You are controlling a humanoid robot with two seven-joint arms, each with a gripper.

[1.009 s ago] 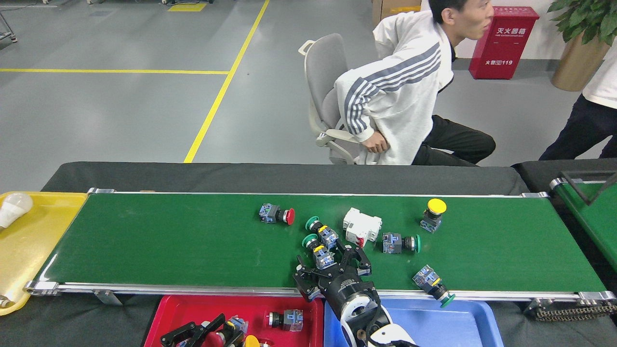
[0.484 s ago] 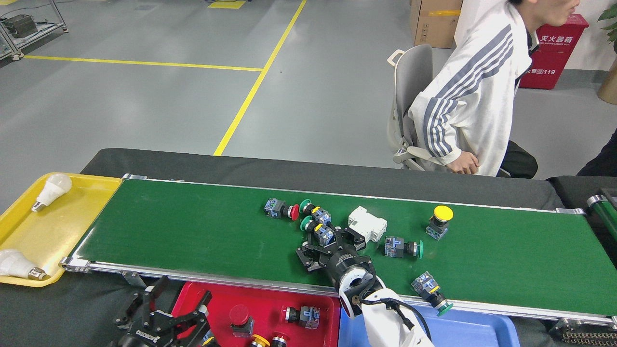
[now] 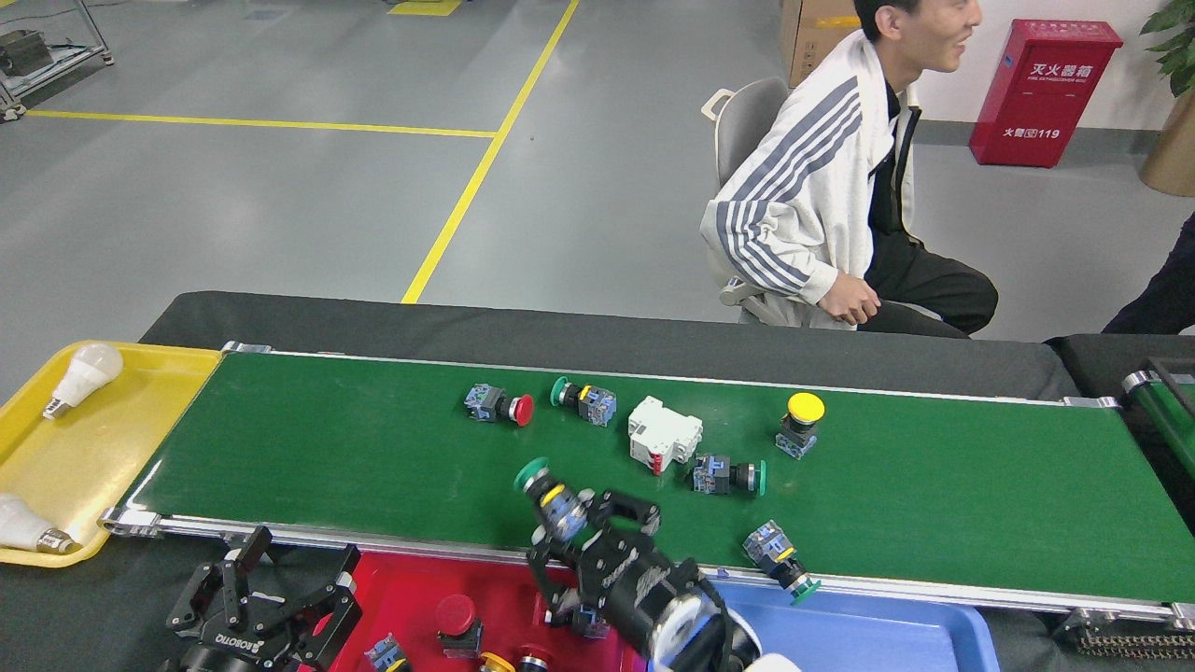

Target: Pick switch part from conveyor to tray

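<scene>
Your right gripper reaches up from the bottom edge, angled up and left over the near rail of the conveyor, its fingers closed on a green-capped switch part whose cap points up and left. Just below it lies the red tray, already carrying several switch parts. Your left gripper hovers beside the tray's left end with its fingers spread and nothing between them; its body reads "ROBOTIQ". Behind the seated person, a red cabinet shows "119".
</scene>
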